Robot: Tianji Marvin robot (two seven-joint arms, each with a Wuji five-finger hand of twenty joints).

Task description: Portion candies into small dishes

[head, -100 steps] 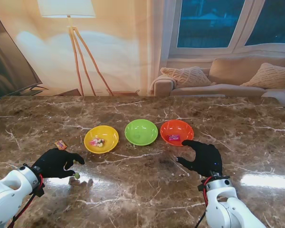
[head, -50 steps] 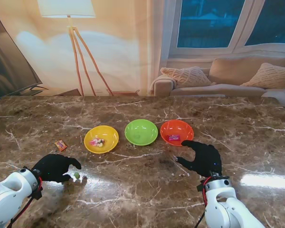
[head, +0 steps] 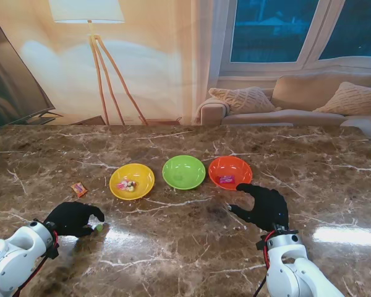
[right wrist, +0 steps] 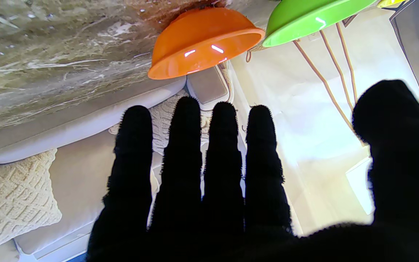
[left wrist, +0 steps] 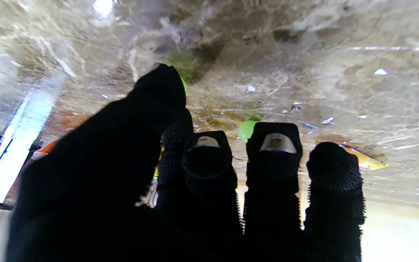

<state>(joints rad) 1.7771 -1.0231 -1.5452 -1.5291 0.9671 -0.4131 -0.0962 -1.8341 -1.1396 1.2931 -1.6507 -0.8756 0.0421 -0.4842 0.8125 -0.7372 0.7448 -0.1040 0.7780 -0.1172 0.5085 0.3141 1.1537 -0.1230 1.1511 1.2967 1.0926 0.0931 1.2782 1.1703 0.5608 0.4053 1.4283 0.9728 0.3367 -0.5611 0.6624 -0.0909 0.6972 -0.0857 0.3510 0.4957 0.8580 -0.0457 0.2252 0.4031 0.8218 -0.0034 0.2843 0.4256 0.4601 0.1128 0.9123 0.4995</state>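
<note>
- Nearest us, on the marble table (head: 185, 247): our left hand (head: 73, 218) curled, fingertips at a small green candy (head: 99, 227); whether it is pinched, we cannot tell.
- Right hand (head: 266, 207) part open, fingers curved, holding nothing, just short of the orange dish (head: 230, 172).
- Wrapped candy (head: 78, 189) lies loose, left of the yellow dish (head: 132, 180).
- Farther: yellow dish holds several candies, green dish (head: 183, 171) sits between, orange dish holds one.

bowls (head: 183, 172) block table centre | near marble (head: 173, 247) open
</note>
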